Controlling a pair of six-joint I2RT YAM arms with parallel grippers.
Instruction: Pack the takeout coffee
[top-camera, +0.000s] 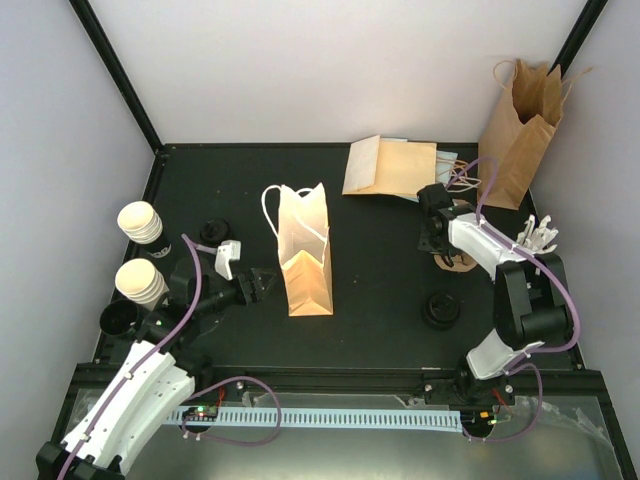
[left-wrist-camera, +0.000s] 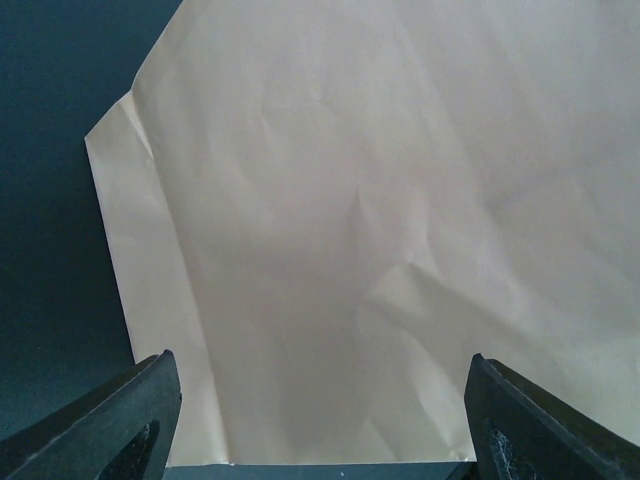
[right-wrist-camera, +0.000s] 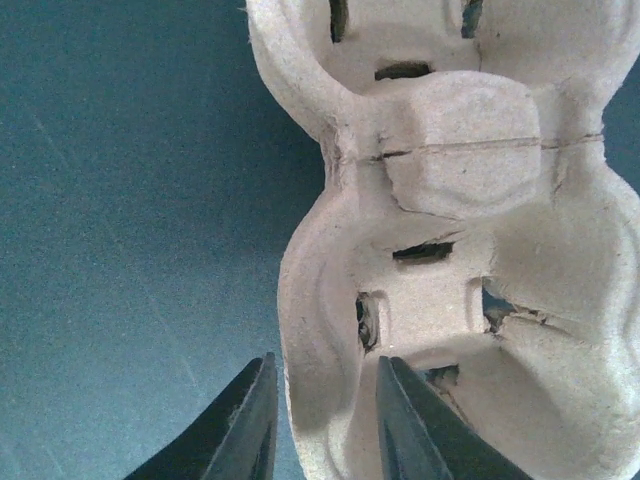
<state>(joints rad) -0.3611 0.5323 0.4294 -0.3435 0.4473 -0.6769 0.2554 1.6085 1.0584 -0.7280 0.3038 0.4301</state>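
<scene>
Left gripper is sitting just left of the standing kraft bag in the middle of the table, its jaws spread wide and holding nothing; in the left wrist view the two dark fingers are framing the bag's creased tan side. Well to the left of that bag, at the table's left edge, the takeout coffee cups are waiting in two nested stacks, one farther back and one nearer; they are small, tapered and cream-white, with ringed rims showing down each stack, and they are wearing no lids. One round black lid is lying loose between the stacks and the bag, and another is lying right of the bag. Farther right of the bag, the right gripper is reaching down onto a pulp cup carrier, its fingers drawn narrow with the carrier's moulded rim filling the gap between them. Behind and right of the middle bag, flat folded bags are lying on the table, and a taller bag is standing in the far right corner.
</scene>
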